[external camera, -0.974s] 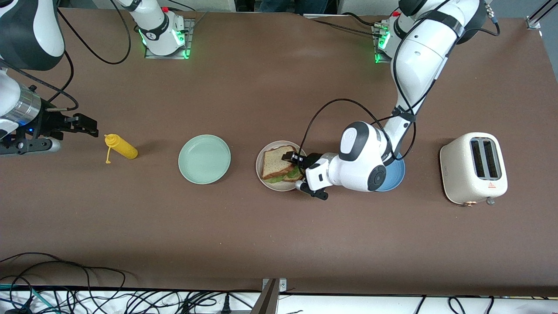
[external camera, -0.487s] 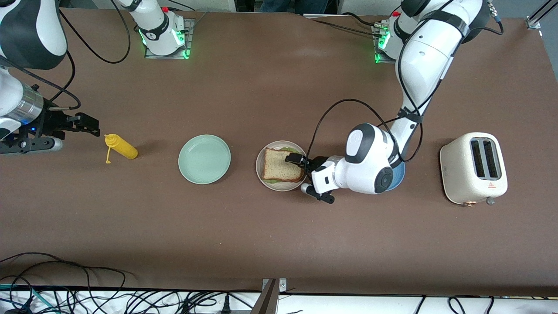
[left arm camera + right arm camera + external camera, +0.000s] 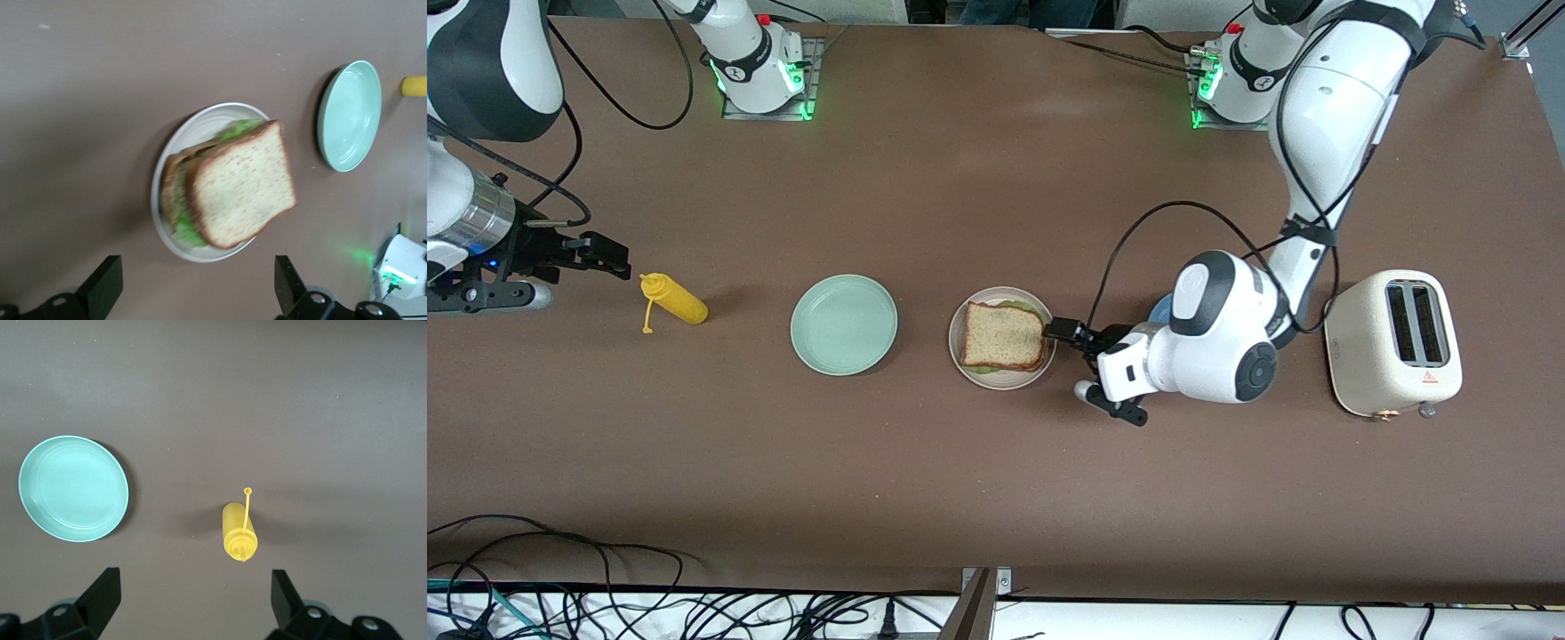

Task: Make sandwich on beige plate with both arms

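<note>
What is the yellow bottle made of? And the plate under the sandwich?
The yellow bottle looks like soft squeezable plastic: a matte, even yellow with a thin cap strap hanging off its tip. The beige plate under the sandwich looks like glazed ceramic, smooth and faintly ringed, though it could be hard plastic.

The left arm reaches from its base at the surface's top edge down toward the middle, elbow bent, wrist turned toward the right arm's end. The left claw (image 3: 1069, 332) hangs low with its 2 fingers (image 3: 103, 287) spread apart, holding nothing. The right arm waits at its own end of the surface, the right claw (image 3: 605, 254) pointing down, its 2 fingers (image 3: 100, 597) also apart.
</note>
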Robot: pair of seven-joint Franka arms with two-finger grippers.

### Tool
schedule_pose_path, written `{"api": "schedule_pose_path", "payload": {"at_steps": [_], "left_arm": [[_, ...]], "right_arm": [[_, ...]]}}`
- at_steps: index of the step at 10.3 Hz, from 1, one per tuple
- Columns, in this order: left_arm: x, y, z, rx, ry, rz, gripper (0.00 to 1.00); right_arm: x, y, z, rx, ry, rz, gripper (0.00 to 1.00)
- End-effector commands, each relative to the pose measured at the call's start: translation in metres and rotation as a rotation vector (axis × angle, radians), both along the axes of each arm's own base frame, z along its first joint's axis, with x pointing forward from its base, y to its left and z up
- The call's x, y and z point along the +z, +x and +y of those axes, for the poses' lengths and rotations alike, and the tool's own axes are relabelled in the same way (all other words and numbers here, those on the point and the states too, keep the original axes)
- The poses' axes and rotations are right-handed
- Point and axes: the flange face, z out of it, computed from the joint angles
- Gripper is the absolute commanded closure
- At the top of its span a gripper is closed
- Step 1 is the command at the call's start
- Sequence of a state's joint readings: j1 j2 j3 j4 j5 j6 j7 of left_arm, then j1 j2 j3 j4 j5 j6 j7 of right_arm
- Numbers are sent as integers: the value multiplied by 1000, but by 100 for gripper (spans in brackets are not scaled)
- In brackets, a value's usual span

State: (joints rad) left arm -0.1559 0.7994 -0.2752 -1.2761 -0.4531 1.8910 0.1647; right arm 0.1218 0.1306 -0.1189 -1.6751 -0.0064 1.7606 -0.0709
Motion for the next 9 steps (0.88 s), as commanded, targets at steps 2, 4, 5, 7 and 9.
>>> {"api": "schedule_pose_path", "payload": {"at_steps": [2, 4, 5, 7, 9], "left_arm": [[66, 1, 51, -65, 142, -64, 0], [110, -4, 79, -111, 288, -121, 0], [133, -7, 97, -111, 370, -133, 0], [181, -12, 112, -55, 509, -216, 0], [218, -27, 135, 17, 541, -244, 0]], "right_arm": [[6, -7, 2, -21, 3, -16, 0], [6, -7, 3, -18, 4, -16, 0], [7, -6, 3, -16, 2, -18, 0], [7, -6, 2, -5, 3, -18, 0], [6, -6, 2, -1, 1, -16, 0]]}}
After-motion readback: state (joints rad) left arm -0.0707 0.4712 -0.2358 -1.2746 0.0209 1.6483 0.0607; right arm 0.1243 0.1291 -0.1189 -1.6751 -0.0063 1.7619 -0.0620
